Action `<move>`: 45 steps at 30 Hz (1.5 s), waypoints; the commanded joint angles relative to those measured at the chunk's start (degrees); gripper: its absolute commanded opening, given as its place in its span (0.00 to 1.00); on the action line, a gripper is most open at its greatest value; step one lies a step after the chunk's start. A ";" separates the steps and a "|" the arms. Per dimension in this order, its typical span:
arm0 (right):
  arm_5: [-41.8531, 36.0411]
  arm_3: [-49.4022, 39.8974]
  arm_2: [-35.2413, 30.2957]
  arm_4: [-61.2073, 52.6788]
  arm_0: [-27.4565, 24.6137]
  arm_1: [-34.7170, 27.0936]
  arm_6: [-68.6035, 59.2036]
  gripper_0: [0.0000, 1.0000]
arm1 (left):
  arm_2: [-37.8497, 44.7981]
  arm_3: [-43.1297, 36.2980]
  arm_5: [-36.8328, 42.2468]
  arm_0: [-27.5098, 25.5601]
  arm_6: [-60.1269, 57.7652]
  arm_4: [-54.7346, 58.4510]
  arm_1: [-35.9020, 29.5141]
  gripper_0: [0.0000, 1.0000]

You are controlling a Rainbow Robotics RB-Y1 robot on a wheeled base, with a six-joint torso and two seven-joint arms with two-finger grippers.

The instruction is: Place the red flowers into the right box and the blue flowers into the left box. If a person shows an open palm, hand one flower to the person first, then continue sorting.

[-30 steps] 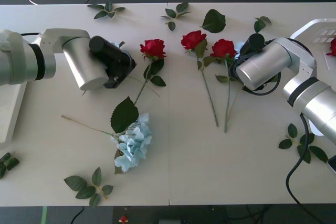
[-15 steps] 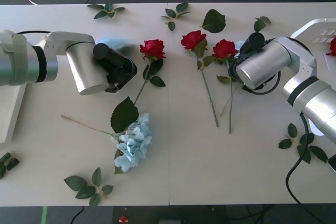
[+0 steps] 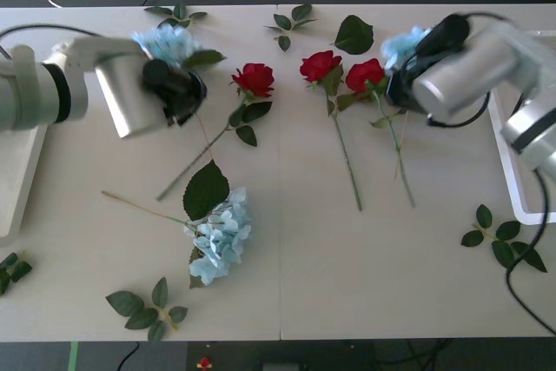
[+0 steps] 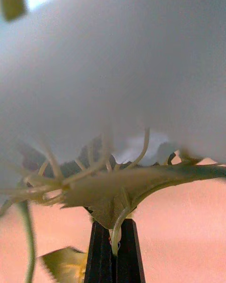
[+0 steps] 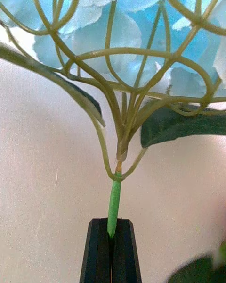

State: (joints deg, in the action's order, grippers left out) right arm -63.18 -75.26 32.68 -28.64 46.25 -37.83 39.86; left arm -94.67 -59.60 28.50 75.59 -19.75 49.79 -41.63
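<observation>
A pale table (image 3: 365, 284) fills the front view, strewn with flowers and loose leaf sprigs (image 3: 148, 306). The left box (image 3: 16, 182) sits at its far left edge, the right box (image 3: 512, 171) at its far right.

Your left gripper (image 3: 178, 93) is clenched on the stem of a blue flower (image 3: 167, 41), near the table's far edge, left of centre. Your right gripper (image 3: 401, 84) is clenched on another blue flower (image 3: 401, 45), right of centre, just beside the red flowers (image 3: 320, 65).

Risks: each thin stem is pinched only at the fingertips, so a fast swing could let the heavy head twist or slip out. The right arm's flower belongs in the left box, well apart across the table; dropping it in the nearer box would mis-sort it. Its trailing stem could also drag a rose.

The left wrist view shows the green stem (image 5: 113, 203) seated between black fingers (image 5: 96, 250); the front view hides that grip. The right wrist view shows a pale stalk (image 4: 116, 231) between closed fingers (image 4: 101, 254).
</observation>
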 commanded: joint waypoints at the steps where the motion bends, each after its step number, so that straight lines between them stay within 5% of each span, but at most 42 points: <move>1: -0.10 -8.50 -6.49 -2.83 -3.09 -4.89 8.39 0.00 | 6.95 1.77 -0.38 3.33 1.12 -1.89 -0.74 0.00; 7: 2.97 -18.78 -14.84 -11.70 -9.95 -7.52 14.28 0.00 | 11.17 -0.34 -0.47 5.09 2.53 -3.56 -5.31 0.00; 14: 11.85 -19.49 -15.37 -16.71 -13.03 -8.05 14.28 0.00 | 14.16 -6.58 0.24 5.35 6.13 -8.66 -14.01 0.00; 24: 19.32 -19.22 -14.67 -19.44 -15.05 -7.88 14.10 0.00 | 14.51 -14.41 0.94 5.35 32.59 -0.05 -31.15 0.00; 29: 20.02 -19.31 -14.93 -20.23 -15.05 -8.23 13.75 0.01 | 20.05 -13.35 5.16 3.77 43.13 7.95 -33.70 0.00; 30: 20.11 -19.40 -14.93 -20.14 -15.05 -8.14 13.75 0.23 | 23.74 -12.56 8.15 2.54 47.44 9.71 -33.78 0.00; 31: 20.02 -19.31 -14.93 -20.14 -15.05 -8.23 13.75 0.87 | 28.22 -11.59 11.49 1.05 51.66 11.47 -33.78 0.00; 32: 20.11 -19.31 -14.93 -20.14 -15.14 -8.23 13.57 1.00 | 33.14 -10.28 15.00 -0.80 56.23 12.96 -33.52 0.00; 45: 13.78 -19.31 -14.93 -19.70 -15.75 -10.95 9.80 1.00 | 99.06 0.62 47.52 -23.91 103.25 16.65 -28.95 0.00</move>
State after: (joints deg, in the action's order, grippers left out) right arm -47.45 -93.16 17.92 -48.37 30.90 -45.19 52.84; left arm -5.22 -59.63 72.26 55.98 80.52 67.04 -72.22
